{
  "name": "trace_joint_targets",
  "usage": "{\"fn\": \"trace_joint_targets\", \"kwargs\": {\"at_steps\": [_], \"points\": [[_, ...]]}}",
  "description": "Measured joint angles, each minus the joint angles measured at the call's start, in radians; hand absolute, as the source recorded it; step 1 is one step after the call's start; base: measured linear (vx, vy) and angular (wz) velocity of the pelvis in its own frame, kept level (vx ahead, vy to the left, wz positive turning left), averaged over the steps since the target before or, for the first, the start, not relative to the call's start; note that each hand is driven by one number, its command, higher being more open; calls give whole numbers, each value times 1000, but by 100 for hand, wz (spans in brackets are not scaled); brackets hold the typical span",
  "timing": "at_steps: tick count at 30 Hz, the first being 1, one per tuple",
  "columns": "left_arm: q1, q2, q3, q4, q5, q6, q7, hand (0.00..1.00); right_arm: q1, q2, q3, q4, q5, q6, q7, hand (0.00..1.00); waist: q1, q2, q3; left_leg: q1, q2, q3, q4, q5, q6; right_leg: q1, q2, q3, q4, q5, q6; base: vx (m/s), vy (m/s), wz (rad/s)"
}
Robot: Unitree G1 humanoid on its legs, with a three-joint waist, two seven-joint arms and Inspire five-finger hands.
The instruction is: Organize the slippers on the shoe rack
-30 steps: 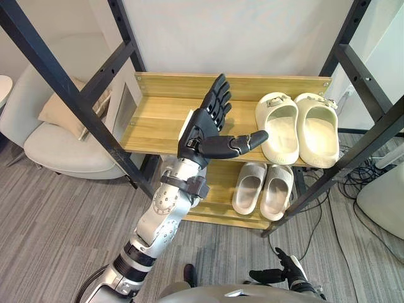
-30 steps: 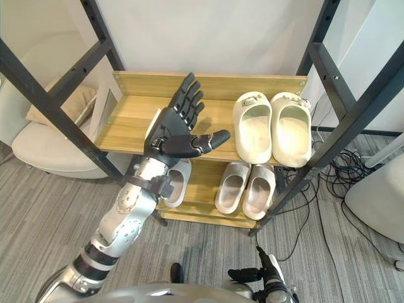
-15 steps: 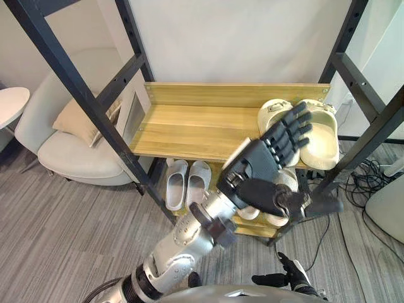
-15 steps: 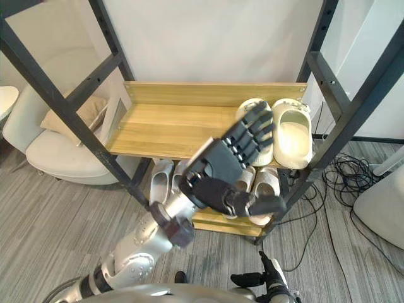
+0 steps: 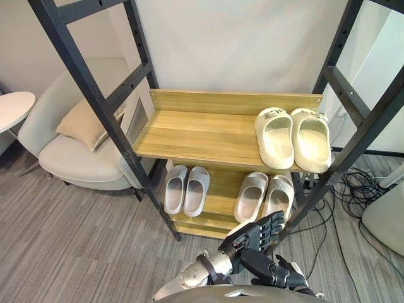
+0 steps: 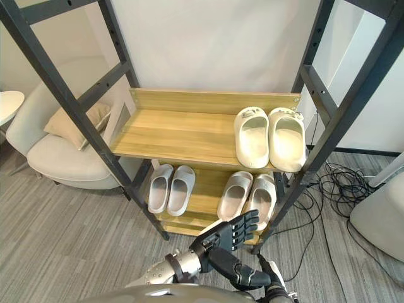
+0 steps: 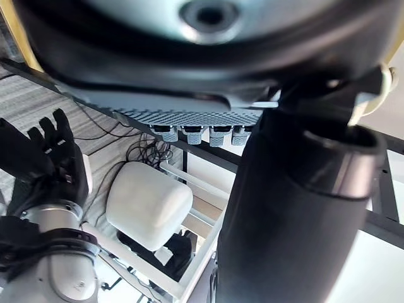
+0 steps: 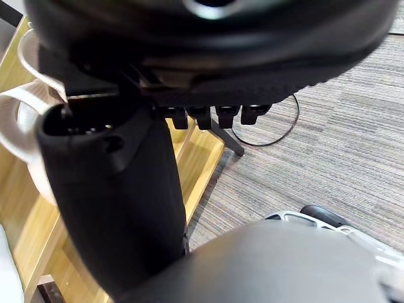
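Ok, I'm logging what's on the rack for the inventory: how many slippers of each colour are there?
Cream chunky moulded slippers, on the upper wooden shelf: 2
Whitish-grey slim slippers, on the lower wooden shelf: 2
Beige ribbed slippers, also on the lower one: 2
Total: 6 slippers

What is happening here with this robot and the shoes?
Nothing is being held now. The robot's left hand hangs open and low before the rack, with the right hand open beside it. A cream pair sits on the top shelf's right; a white pair and a grey pair sit below.
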Motion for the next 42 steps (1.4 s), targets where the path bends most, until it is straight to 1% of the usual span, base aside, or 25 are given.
{"fn": "trace_joint_targets", "kwargs": {"at_steps": [2,5,6,7,8,10,13,15,16,17,20,23,26,28,30,32,33,34,35,36,37,39,40,41,42], "points": [[1,-1,34,49,25,-1,0,100,-2,4,0,0,0,0,-1,100,0,-2,1,0,-2,1,0,-2,-2,1,1,0,-2,-1,0,45,-11,-2],[4,-20,124,174,105,-3,12,100,-3,8,0,0,0,0,-9,100,0,-7,4,0,-2,2,1,-4,-4,3,3,1,-7,-1,0,10,-4,-1],[4,-23,137,196,117,-4,16,100,-3,8,0,0,0,-1,-10,100,0,-7,4,0,-2,2,1,-4,-4,3,3,1,-8,-1,-1,0,0,0],[14,-40,209,286,176,-4,43,100,-3,8,-1,0,0,-1,-12,100,0,-7,5,0,-1,4,0,-5,-6,3,4,2,-9,-1,-1,0,0,0],[15,-40,212,290,178,-4,44,100,-3,8,-1,0,0,-1,-12,100,0,-7,5,0,-1,4,0,-5,-6,3,4,2,-9,-1,-1,0,0,0],[31,-51,293,378,241,-6,75,100,-1,12,-10,0,1,-1,-12,100,0,-8,6,1,1,6,0,-7,-8,3,5,4,-10,-2,-2,0,0,0],[38,-59,368,469,303,-7,103,100,-1,17,-19,0,1,-1,-12,100,0,-12,10,4,5,10,0,-9,-8,3,5,9,-10,-3,-4,-23,9,-4],[41,-71,459,555,357,-8,138,100,-1,28,-39,1,1,-2,-13,100,1,-16,16,5,8,15,0,-14,-13,1,5,17,-9,-3,-5,-18,13,-7],[41,-72,466,562,361,-8,141,100,-1,29,-41,1,1,-2,-13,100,1,-17,17,5,8,15,0,-15,-13,1,5,18,-9,-3,-5,-7,11,-10],[44,-79,511,600,383,-8,159,100,-1,35,-49,2,2,-2,-14,100,2,-20,20,7,8,21,0,-18,-12,-1,6,23,-9,-4,-5,11,9,-11],[45,-93,600,657,434,-9,195,100,-4,38,-54,6,2,-4,-14,100,3,-22,22,8,7,35,0,-25,-11,-3,8,37,-14,-4,-6,22,3,-13],[40,-111,647,685,473,-10,232,100,-10,42,-63,10,1,-5,-14,100,3,-23,26,9,6,44,0,-29,-11,-3,8,45,-17,-4,-6,40,0,-10],[30,-139,710,725,509,-11,275,100,-40,42,-67,27,1,-5,-14,100,4,-17,43,24,10,73,0,-38,-17,-3,10,73,-20,-4,-6,25,6,-25],[25,-147,722,740,509,-12,287,100,-41,41,-67,28,1,-5,-14,100,4,-14,46,30,11,83,0,-41,-19,-3,10,82,-20,-4,-6,14,8,-20],[21,-160,759,760,509,-16,296,100,-52,41,-69,29,2,-6,-14,100,4,-11,49,36,15,99,4,-45,-20,-6,12,100,-17,-4,-7,5,7,-22],[14,-179,808,778,505,-21,310,100,-81,35,-70,48,3,-6,-13,100,14,-2,62,38,25,129,6,-47,-21,-43,16,129,28,-10,-12,-42,16,-46],[6,-188,831,786,494,-23,318,100,-105,32,-70,54,8,-5,-13,100,22,4,77,38,32,151,6,-47,-21,-78,19,148,78,-19,-14,-77,13,-58],[-7,-188,835,799,482,-23,321,100,-120,32,-70,55,18,-5,-14,100,24,4,91,37,33,159,6,-46,-20,-105,18,155,124,-33,-13,-90,1,-39],[-23,-181,836,815,467,-23,323,100,-136,33,-69,59,37,-5,-13,100,26,-3,108,23,31,162,31,-50,-13,-152,3,157,224,-60,-8,-115,-4,-8],[-26,-175,837,813,466,-24,324,100,-137,35,-69,58,39,-5,-13,100,26,-9,112,-5,29,154,83,-73,-8,-185,-9,156,291,-78,-8,-159,-13,18],[-33,-171,837,813,466,-23,325,100,-136,36,-69,58,42,-5,-13,100,26,-15,116,-50,27,135,157,-105,-2,-213,-23,156,349,-96,-7,-151,-25,33],[-41,-168,837,814,465,-23,326,100,-133,35,-69,57,48,-6,-12,100,32,-18,116,-110,25,112,232,-134,5,-232,-38,162,385,-127,2,-160,-43,43],[-45,-169,840,814,463,-23,328,100,-131,35,-68,57,53,-6,-11,100,36,-16,119,-142,15,94,259,-140,6,-255,-47,179,431,-163,-3,-170,-67,60],[-49,-166,843,815,457,-23,330,100,-130,35,-67,57,70,-6,-10,100,38,-24,119,-161,3,69,272,-143,3,-270,-43,217,484,-200,-3,-141,-108,81],[-49,-168,852,813,447,-23,330,100,-122,39,-66,57,79,-6,-12,100,44,-31,117,-177,-11,35,284,-135,-4,-265,-32,263,487,-231,-8,-126,-122,76]]}}
